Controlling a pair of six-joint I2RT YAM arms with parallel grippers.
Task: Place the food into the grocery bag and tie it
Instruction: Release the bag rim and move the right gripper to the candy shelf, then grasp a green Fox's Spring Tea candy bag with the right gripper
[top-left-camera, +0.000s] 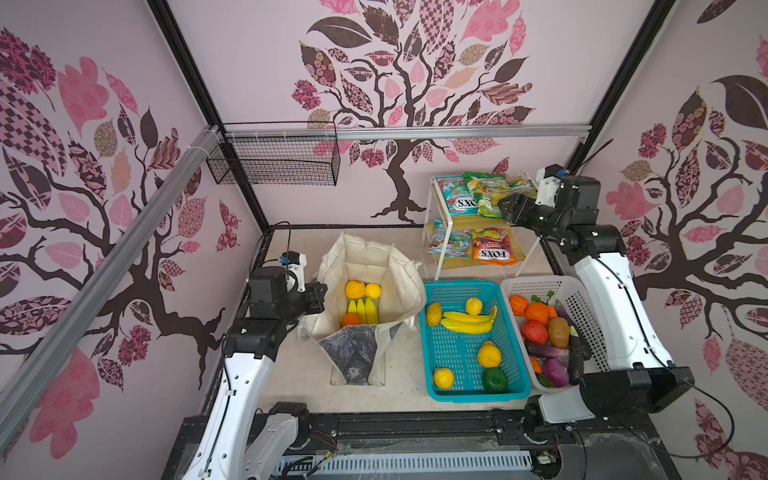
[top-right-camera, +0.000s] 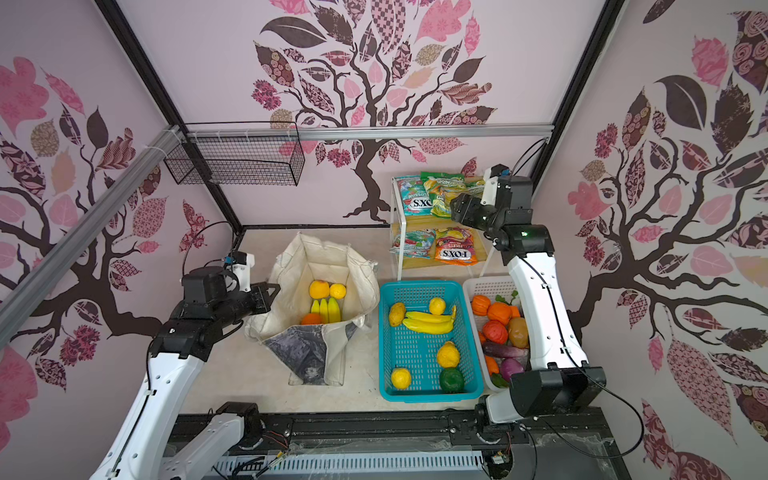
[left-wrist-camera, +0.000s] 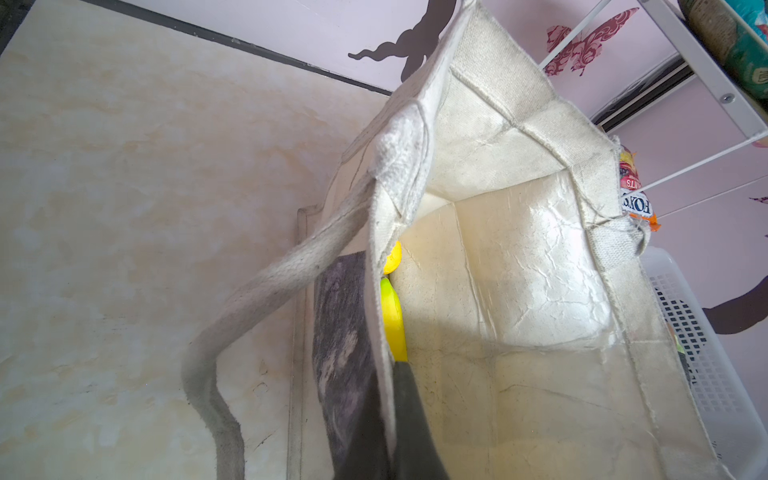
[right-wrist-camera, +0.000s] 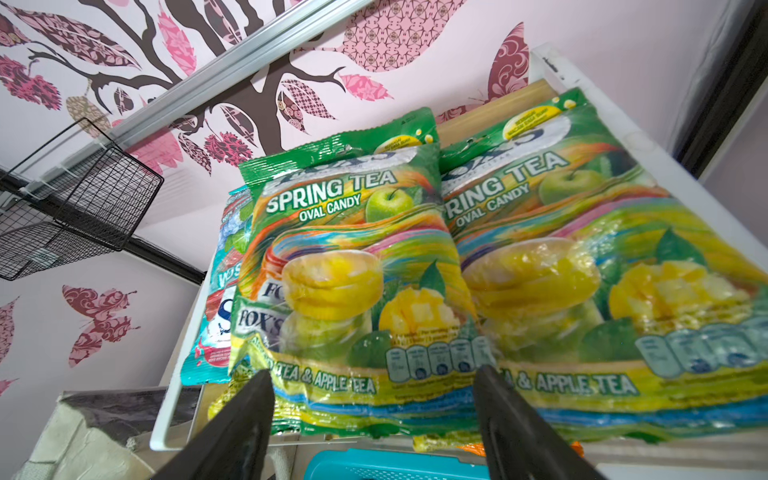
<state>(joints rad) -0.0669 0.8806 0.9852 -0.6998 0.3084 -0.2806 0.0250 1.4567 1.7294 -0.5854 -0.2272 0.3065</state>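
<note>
The cream grocery bag (top-left-camera: 374, 257) (top-right-camera: 328, 257) stands open at mid-table. Inside it lie yellow bananas (top-left-camera: 363, 311), an orange piece (top-left-camera: 351, 320) and two yellow-orange fruits (top-left-camera: 355, 289). My left gripper (top-left-camera: 320, 297) (left-wrist-camera: 392, 365) is shut on the bag's left wall (left-wrist-camera: 519, 270) at the rim, with the bananas (left-wrist-camera: 392, 316) just past its tips. My right gripper (top-left-camera: 505, 208) (right-wrist-camera: 374, 374) is open at the rack's top shelf. Its fingers stand on either side of the lower edge of a green Spring Tea packet (right-wrist-camera: 353, 270) (top-left-camera: 486, 195), and I see no squeeze on it.
A white two-shelf rack (top-left-camera: 432, 216) at the back right carries more snack packets (top-left-camera: 492, 249). A teal basket (top-left-camera: 461, 284) of toy fruit and a white basket (top-left-camera: 536, 282) of vegetables sit right of the bag. A black wire basket (top-left-camera: 274, 162) hangs on the back wall.
</note>
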